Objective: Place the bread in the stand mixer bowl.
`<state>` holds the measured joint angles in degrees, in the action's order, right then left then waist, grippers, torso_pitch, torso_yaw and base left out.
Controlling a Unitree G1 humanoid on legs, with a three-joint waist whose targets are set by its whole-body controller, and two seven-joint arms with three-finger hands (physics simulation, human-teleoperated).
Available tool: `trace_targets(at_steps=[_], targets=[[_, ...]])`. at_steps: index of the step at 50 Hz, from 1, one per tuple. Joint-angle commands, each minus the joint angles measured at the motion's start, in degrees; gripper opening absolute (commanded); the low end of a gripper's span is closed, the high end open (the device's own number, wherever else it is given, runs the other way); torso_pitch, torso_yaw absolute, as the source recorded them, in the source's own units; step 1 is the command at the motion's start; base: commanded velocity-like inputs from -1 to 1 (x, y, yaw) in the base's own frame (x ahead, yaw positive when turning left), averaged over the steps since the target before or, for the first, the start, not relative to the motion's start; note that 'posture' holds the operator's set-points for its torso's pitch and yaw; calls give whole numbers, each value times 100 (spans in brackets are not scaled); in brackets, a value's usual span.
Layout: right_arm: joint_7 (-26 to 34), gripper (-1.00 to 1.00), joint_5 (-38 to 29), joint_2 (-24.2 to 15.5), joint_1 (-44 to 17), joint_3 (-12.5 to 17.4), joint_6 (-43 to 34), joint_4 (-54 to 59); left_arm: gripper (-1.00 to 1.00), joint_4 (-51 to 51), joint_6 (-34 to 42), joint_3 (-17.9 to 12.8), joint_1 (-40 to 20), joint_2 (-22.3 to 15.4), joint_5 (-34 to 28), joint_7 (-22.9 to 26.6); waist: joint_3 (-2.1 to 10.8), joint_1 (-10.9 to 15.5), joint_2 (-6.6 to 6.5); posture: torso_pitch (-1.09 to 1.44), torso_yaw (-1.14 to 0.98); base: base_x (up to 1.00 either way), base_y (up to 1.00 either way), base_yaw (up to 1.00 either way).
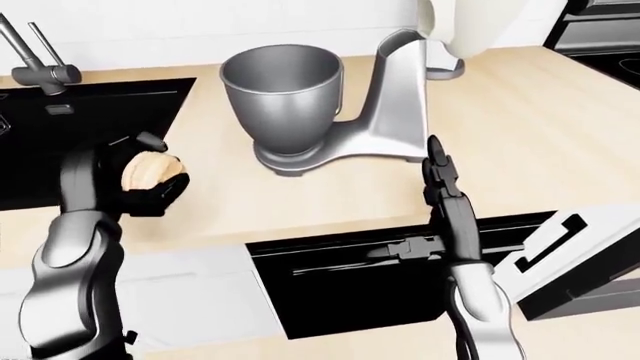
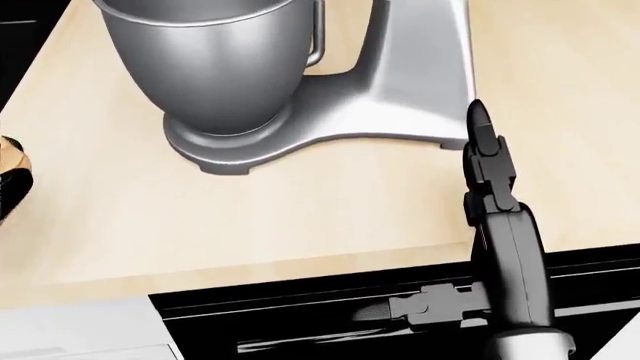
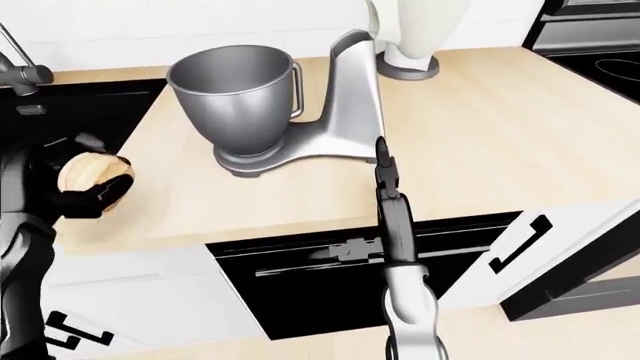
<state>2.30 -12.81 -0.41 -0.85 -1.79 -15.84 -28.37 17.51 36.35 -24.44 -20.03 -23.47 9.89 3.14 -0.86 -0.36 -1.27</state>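
Observation:
A round tan bread roll [image 1: 146,168] is held in my left hand [image 1: 150,180], whose black fingers close round it, lifted over the counter's left edge beside the sink. The grey metal stand mixer bowl [image 1: 282,86] stands empty on its base, up and to the right of the bread. The mixer's column [image 1: 400,97] rises at the bowl's right. My right hand [image 1: 437,161] points up with straight fingers just below the column, holding nothing. The head view shows only a sliver of the bread [image 2: 10,157] at its left edge.
A black sink [image 1: 70,127] with a tap [image 1: 45,67] lies left of the wooden counter [image 1: 520,127]. A white appliance [image 3: 410,37] stands beyond the mixer. Below the counter edge a black drawer front [image 1: 400,255] stands out, and a cooktop [image 1: 615,67] sits at far right.

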Motion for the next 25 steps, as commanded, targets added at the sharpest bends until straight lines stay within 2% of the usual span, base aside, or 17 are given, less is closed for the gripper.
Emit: trace_targets(at_steps=[1, 12, 25], targets=[[13, 100, 17, 2, -83, -37, 113, -197, -100, 318, 1, -67, -213, -156, 107, -43, 103, 1, -43, 0, 0, 0, 0, 0], [31, 100, 4, -7, -62, -23, 79, -368, -100, 651, 587, -143, -683, -561, 345, -143, 73, 14, -72, 0, 0, 0, 0, 0], [42, 100, 26, -12, -84, 10, 44, -454, -100, 650, 1085, 10, -1440, -986, 514, -234, 47, 11, -69, 0, 0, 0, 0, 0]])
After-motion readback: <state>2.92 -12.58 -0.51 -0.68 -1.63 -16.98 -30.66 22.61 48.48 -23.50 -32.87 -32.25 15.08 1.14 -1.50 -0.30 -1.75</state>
